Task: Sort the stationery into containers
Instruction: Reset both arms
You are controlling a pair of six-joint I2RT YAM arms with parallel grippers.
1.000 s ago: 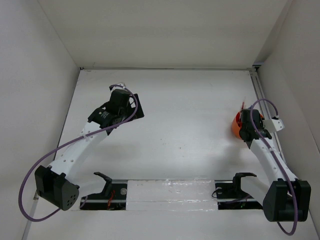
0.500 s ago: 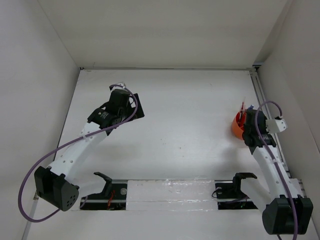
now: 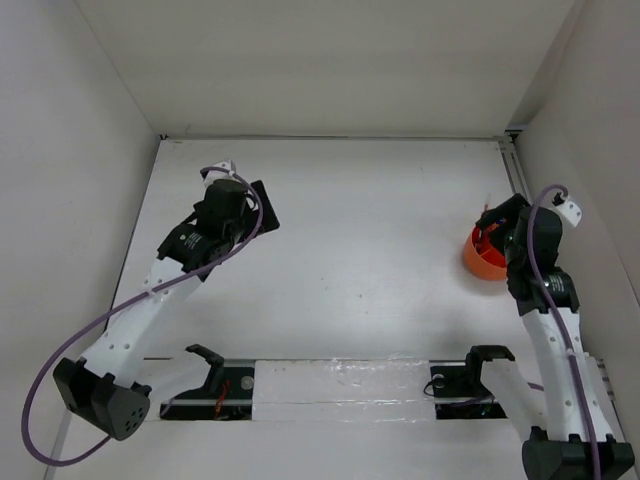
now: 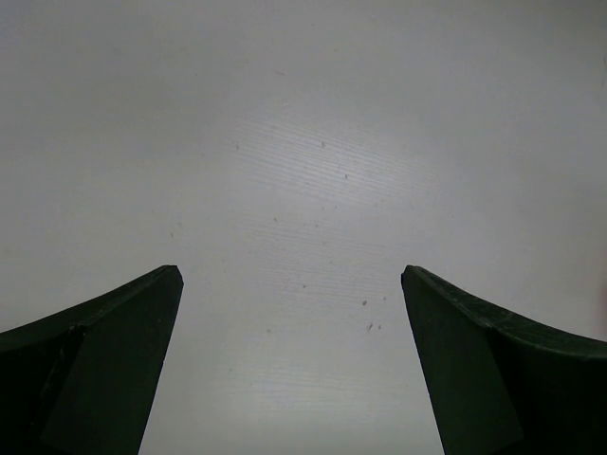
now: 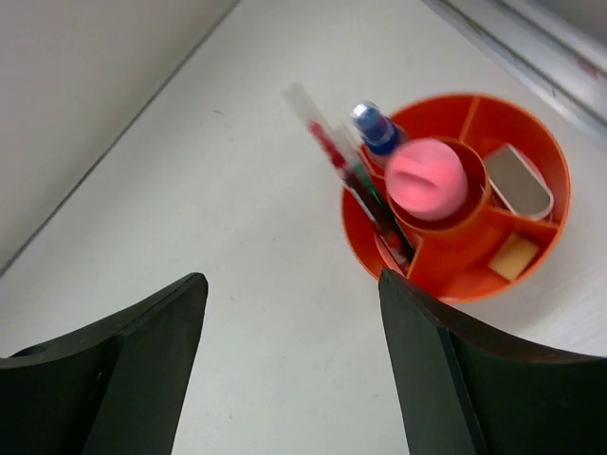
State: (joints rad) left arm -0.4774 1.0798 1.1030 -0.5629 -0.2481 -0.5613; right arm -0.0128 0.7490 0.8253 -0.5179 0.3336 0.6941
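Risen off the cup (image 5: 493,246), right gripper (image 5: 289,370) gapes empty; pens (image 5: 356,185) lean upper-left; left gripper (image 4: 289,365) wide

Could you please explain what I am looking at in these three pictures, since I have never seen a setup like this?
These are two white robot arms bolted at the near edge of a white table. One picture looks down from above; the other two come from a small camera on each wrist, so the dark shapes at the bottom are that arm's own fingers.

The left pincer is open over bare table and holds nothing. The right pincer is also open and empty, poised beside a round orange organiser with compartments. Inside it stand thin pens, a blue-capped bottle and a pink-capped tube; a grey-white piece and a tan eraser lie in outer sections. No loose items are visible on the table.
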